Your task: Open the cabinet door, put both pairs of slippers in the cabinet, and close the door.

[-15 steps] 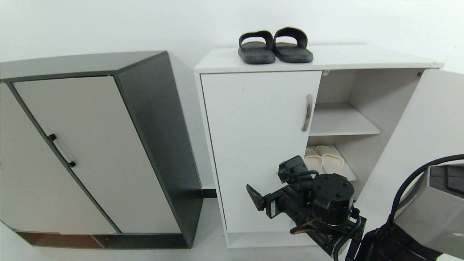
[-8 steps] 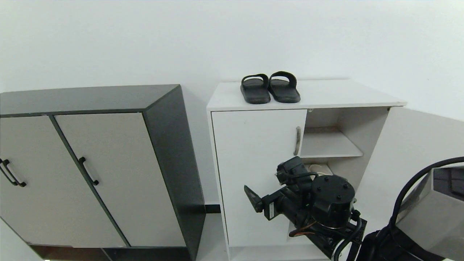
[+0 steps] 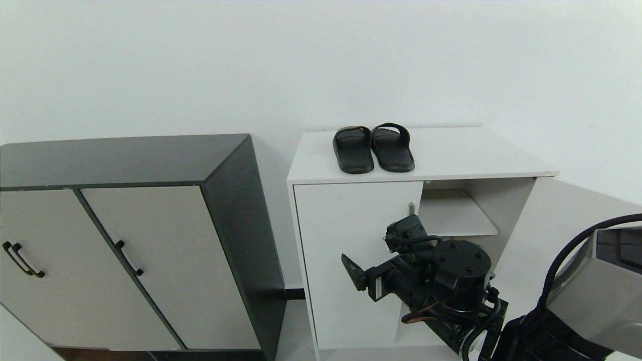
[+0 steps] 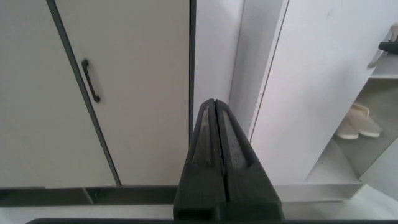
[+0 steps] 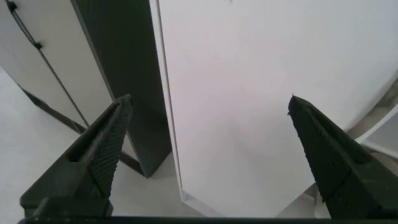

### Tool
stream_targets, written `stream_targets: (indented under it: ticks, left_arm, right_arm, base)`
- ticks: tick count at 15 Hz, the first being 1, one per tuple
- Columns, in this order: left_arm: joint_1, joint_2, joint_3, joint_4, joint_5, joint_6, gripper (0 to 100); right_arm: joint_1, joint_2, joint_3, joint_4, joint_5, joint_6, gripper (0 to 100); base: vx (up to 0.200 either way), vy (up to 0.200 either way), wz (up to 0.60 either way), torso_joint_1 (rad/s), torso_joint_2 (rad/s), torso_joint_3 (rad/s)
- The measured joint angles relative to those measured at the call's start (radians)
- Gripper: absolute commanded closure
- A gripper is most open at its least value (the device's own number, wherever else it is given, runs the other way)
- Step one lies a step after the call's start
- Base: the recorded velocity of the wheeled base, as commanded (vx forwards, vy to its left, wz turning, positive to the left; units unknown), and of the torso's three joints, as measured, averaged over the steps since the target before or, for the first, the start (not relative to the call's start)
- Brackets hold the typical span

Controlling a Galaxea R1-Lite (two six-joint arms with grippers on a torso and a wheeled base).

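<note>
A pair of black slippers sits side by side on top of the white cabinet. The cabinet's right door stands swung open, showing a bare upper shelf; its left door is closed. A beige pair of slippers lies on the lower shelf inside. My right gripper hangs low in front of the closed left door, open and holding nothing. My left gripper is shut with nothing in it, low down and facing the gap between the two cabinets.
A dark cabinet with two closed grey doors and black handles stands just left of the white one, a narrow gap between them. A plain white wall is behind. Grey floor lies in front.
The head camera has moved: both cabinets now sit lower and smaller in the picture. The beige slippers have slipped behind my right arm there. The right arm has kept its pose.
</note>
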Motion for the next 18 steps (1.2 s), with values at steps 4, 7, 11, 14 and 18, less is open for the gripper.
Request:
stream_targets:
  ticks: [4, 7, 11, 14, 18]
  left_arm:
    - [0.000, 0.000, 0.000, 0.000, 0.000, 0.000, 100]
    - [0.000, 0.000, 0.000, 0.000, 0.000, 0.000, 100]
    - [0.000, 0.000, 0.000, 0.000, 0.000, 0.000, 100]
    - [0.000, 0.000, 0.000, 0.000, 0.003, 0.002, 100]
    - [0.000, 0.000, 0.000, 0.000, 0.003, 0.005, 100]
  right_arm:
    - [0.000, -0.001, 0.001, -0.001, 0.001, 0.000, 0]
    - [-0.001, -0.002, 0.012, -0.008, 0.005, 0.000, 0]
    - [0.000, -0.002, 0.038, -0.047, 0.030, -0.054, 0]
    - [0.000, -0.017, 0.016, 0.049, -0.008, -0.072, 0]
    - [0.049, -0.173, -0.179, 0.704, -0.144, 0.150, 0]
  base:
    - [0.000, 0.000, 0.00, 0.272, -0.52, -0.266]
    - [0.000, 0.000, 0.00, 0.284, -0.56, -0.276]
    - [0.000, 0.000, 0.00, 0.226, -0.45, -0.224]
    - [0.000, 0.000, 0.00, 0.037, -0.07, -0.036]
    - [0.050, 0.000, 0.00, 0.001, 0.00, 0.001]
